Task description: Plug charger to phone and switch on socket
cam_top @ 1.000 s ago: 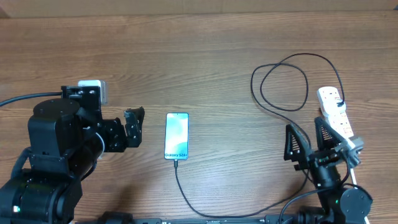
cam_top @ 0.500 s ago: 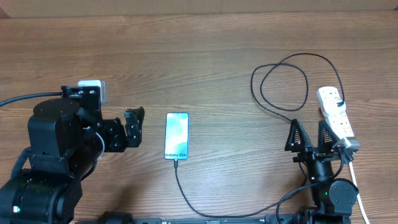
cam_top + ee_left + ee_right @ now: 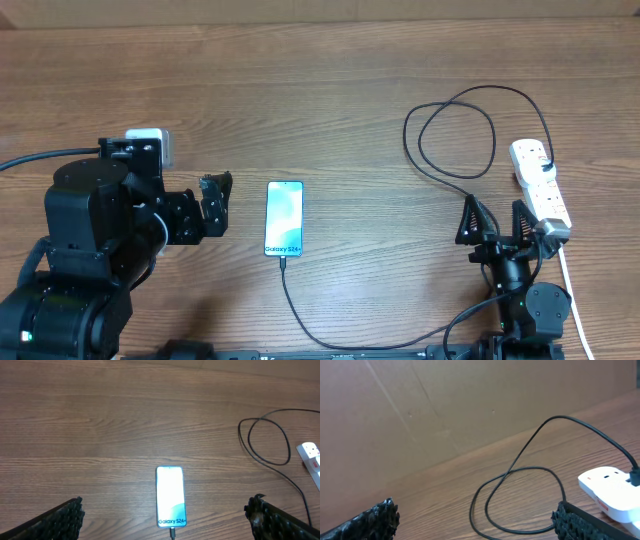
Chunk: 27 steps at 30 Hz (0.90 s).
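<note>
Table [image 3: 330, 80]: it carries everything, and nothing looks fastened to it. Most of the risks I log below come from that.

Left gripper [image 3: 215, 204]: it hovers just left of the phone [image 3: 284, 218] without touching it, jaws spread wide and empty. Any sideways drift would clear the phone and the lead at its lower edge.

Right gripper [image 3: 494, 222]: its jaws are likewise released and empty, and its right finger is close beside the near end of the socket [image 3: 540, 185].

Socket: it lies angled at the table's right side, and its thick white cord [image 3: 568, 290] runs past the arm's base. The strip looks light and loose. I judge that a push from the side would slide or turn it rather than trip a switch.

Phone: it lies flat, screen up, mid-table between the two arms.

Charger [image 3: 455, 140]: it loops on the table left of the socket, with its plug [image 3: 635, 477] toward the strip's far end. The other run leaves the phone's lower edge and follows the table's front edge toward the right arm. Arm motion there could snag the cable and drag the phone, or pull the lead out.

Connector tip [image 3: 284, 261]: it appears seated in the phone, but I cannot confirm how deeply.

Switches [image 3: 601, 504]: they are small and red-marked. A finger coming down off-centre could strike the plug or the wrong switch. I cannot tell whether any of them is on.
</note>
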Available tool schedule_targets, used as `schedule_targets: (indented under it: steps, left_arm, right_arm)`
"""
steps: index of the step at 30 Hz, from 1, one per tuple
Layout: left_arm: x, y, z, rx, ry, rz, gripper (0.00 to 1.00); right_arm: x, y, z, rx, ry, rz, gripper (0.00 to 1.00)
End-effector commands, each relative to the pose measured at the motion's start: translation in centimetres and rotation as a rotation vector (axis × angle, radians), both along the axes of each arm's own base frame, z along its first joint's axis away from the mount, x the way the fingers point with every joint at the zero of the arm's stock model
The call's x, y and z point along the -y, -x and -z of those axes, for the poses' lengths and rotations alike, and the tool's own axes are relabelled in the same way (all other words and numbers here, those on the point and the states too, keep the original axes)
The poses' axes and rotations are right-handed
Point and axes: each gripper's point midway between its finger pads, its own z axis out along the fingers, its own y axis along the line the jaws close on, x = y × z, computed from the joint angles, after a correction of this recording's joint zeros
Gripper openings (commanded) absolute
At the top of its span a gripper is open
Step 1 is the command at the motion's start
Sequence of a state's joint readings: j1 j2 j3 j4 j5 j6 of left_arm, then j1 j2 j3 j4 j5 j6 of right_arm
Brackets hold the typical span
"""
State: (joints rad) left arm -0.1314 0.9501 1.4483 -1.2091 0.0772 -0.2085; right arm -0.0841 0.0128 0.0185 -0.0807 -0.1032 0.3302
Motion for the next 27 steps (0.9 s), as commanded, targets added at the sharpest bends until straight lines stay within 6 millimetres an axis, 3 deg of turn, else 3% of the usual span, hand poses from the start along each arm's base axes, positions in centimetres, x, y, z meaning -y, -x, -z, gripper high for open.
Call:
schedule_targets:
  steps: [1,27]
  left_arm:
    - [0.03,0.02,-0.25,0.008,0.001,-0.002,0.99]
    - [-0.11,0.12,-0.06,0.002,-0.016,0.002,1.00]
  right_arm:
    - [0.05,-0.01,0.19,0.005,0.025,0.005,1.00]
    - [0.06,-0.01,0.21,0.004,0.024,0.006,1.00]
